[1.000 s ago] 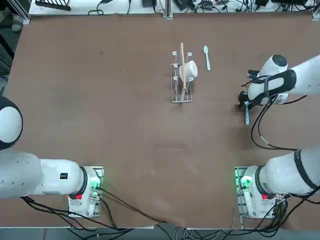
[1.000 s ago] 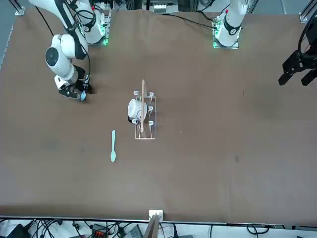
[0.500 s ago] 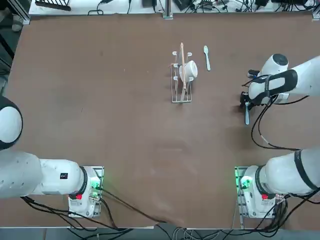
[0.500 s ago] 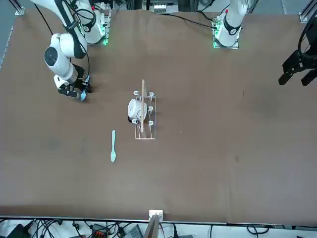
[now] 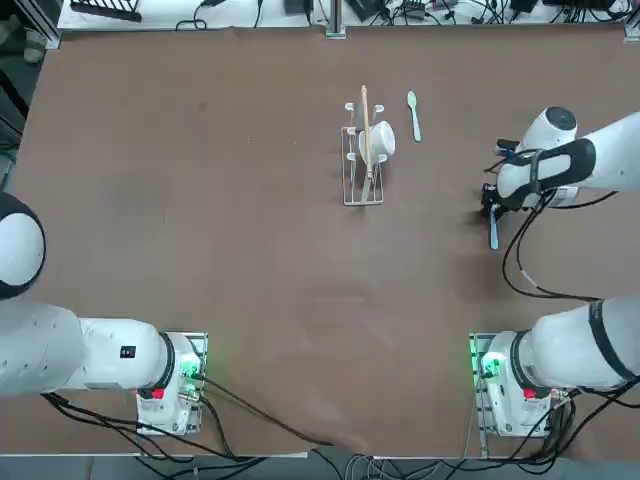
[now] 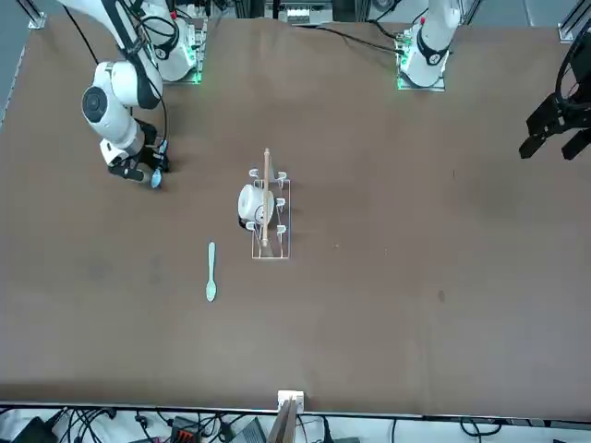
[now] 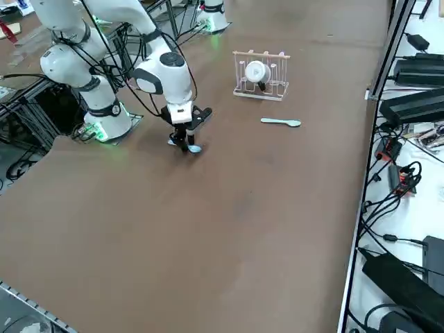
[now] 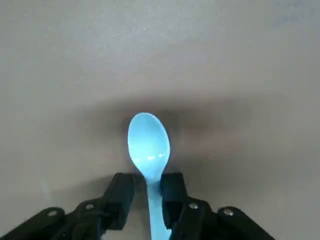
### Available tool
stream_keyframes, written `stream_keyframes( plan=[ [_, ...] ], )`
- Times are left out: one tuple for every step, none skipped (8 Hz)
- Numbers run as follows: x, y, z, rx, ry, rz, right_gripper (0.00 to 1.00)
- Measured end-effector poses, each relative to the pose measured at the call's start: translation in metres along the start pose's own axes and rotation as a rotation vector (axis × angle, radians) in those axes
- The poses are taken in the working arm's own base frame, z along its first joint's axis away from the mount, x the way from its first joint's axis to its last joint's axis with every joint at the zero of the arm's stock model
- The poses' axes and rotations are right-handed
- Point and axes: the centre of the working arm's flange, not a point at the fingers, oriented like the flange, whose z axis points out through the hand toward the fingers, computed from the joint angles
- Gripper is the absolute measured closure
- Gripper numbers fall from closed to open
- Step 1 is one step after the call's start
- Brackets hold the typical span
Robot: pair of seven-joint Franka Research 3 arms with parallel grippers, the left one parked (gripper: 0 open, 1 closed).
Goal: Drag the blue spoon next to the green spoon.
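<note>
The right tool (image 8: 148, 197) is closing on the handle of the blue spoon (image 8: 148, 142), low over the desk (image 5: 200, 200), well apart from the green spoon (image 5: 413, 113).

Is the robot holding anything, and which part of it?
The right gripper sits around the blue spoon, its fingers on either side of the thin handle just behind the bowl. The gripper is still partly open, closing on it.
</note>
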Motion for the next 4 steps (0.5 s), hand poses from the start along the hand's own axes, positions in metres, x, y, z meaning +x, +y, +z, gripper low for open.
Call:
stream_keyframes(
  plan=[
    [-0.0001,-0.0003,-0.0006,0.000,0.000,-0.001,0.76],
    [0.0000,-0.0006,-0.0010,0.000,0.001,-0.005,0.78],
    [-0.0001,-0.0008,-0.0013,0.000,0.001,-0.007,0.85],
    [-0.0001,-0.0007,-0.0013,0.000,0.001,-0.013,0.85]
  ],
)
